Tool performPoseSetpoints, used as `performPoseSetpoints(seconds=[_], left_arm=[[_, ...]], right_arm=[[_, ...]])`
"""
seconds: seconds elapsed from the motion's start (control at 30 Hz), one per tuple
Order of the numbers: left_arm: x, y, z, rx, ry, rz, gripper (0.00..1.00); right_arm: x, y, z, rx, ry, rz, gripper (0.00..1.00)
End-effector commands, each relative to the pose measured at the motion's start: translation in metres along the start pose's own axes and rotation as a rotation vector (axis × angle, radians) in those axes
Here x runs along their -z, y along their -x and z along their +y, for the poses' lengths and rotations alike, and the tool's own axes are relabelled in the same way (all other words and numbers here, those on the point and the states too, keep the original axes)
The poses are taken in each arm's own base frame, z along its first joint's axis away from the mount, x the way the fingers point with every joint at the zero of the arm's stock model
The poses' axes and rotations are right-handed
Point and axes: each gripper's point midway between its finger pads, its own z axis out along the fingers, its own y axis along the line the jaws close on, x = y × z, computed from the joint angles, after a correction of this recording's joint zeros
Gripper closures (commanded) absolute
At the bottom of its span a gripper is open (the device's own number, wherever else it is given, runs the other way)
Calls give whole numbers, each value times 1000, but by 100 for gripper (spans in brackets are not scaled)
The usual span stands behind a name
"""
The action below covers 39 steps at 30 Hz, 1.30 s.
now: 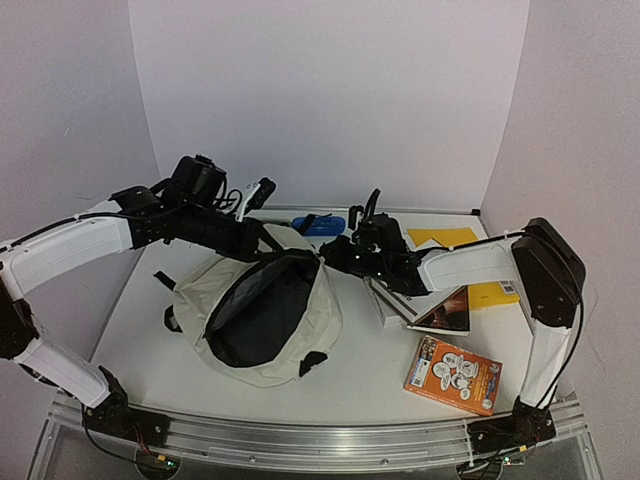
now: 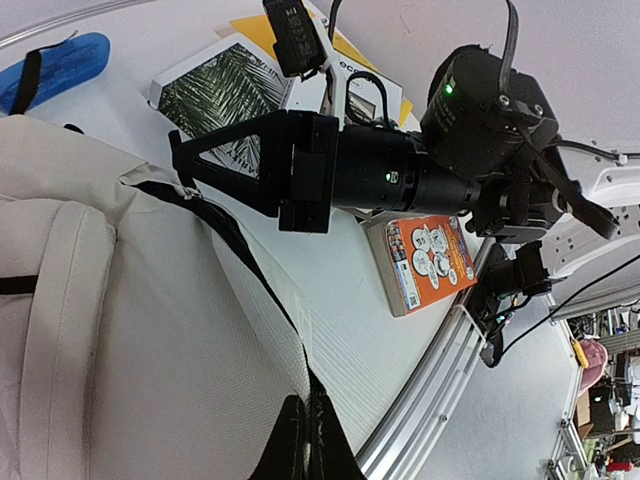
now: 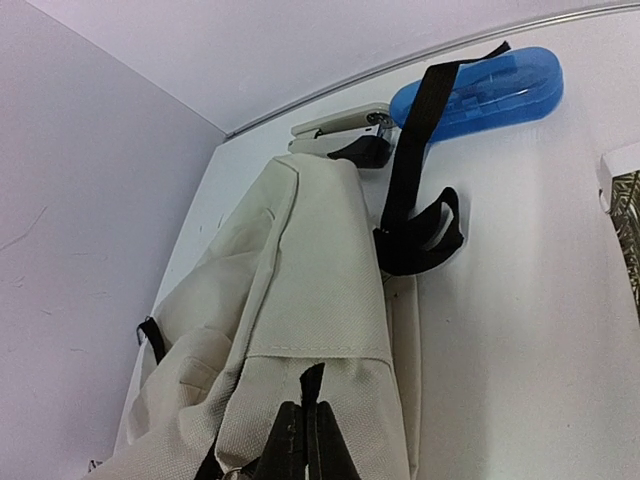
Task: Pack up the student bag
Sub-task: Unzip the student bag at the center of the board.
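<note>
The cream student bag (image 1: 300,345) lies at the middle left of the table with its mouth held wide, dark lining (image 1: 262,312) showing. My left gripper (image 1: 262,240) is shut on the bag's far rim; in the left wrist view its fingers (image 2: 292,445) pinch the cream fabric edge (image 2: 180,330). My right gripper (image 1: 335,257) is shut on the rim's right side; in the right wrist view its fingertips (image 3: 290,445) clamp a black tab on the bag (image 3: 320,290). The right gripper (image 2: 185,160) also shows in the left wrist view, at the bag's black-edged rim.
An orange book (image 1: 453,375) lies front right, also in the left wrist view (image 2: 430,262). A dark-covered book (image 1: 447,312), a palm-leaf book (image 2: 220,95) and yellow books (image 1: 440,237) lie under and behind the right arm. A blue case (image 1: 320,225) (image 3: 480,85) sits by the back wall.
</note>
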Motion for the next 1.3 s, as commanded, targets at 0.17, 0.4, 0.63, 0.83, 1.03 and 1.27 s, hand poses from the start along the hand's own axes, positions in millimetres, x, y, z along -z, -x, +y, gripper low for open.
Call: performPoseSetpoints(seconds=[0.17,0.4,0.63,0.83,1.03,1.27], left_arm=[[6,2,-71,-86,-373,105,100],[-1,-9,-86,-75,-510,218,100],[-12,-33,-83,-10,-570,341,100],[-31,-67,-59,59,-499,437,100],[-58,-102,-28,150,-436,446,100],[-75,-124,-33,194,-520,489,100]], right_arm=[[-22,38,-60,114,-101,-39,100],[-43,25,-53,216,-22,10,100],[-64,21,-51,177,21,18,100],[-66,25,-43,151,67,11,100],[-48,22,-39,170,96,15,100],[-59,9,-28,127,200,43,100]])
